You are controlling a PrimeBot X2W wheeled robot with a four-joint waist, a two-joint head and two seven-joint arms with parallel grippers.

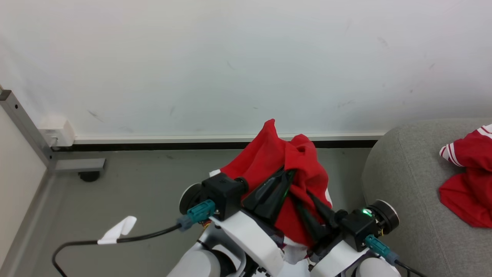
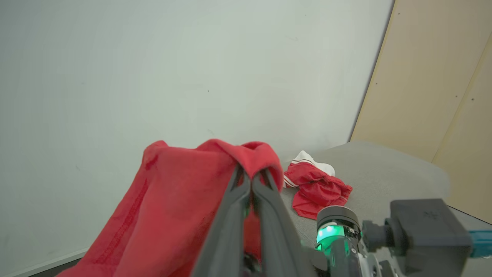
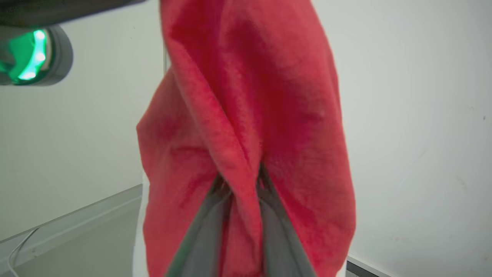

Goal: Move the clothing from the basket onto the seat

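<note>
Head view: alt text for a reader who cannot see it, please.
The left gripper and right gripper pinch a red garment held up over the floor, before a white wall. A second garment, red and white, lies on the grey seat at right.

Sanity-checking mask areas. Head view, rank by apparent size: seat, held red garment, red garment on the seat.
1. seat, largest, though cut by the frame.
2. held red garment, nearer the camera, so it looks inflated.
3. red garment on the seat, smallest, cropped at the right edge.
</note>
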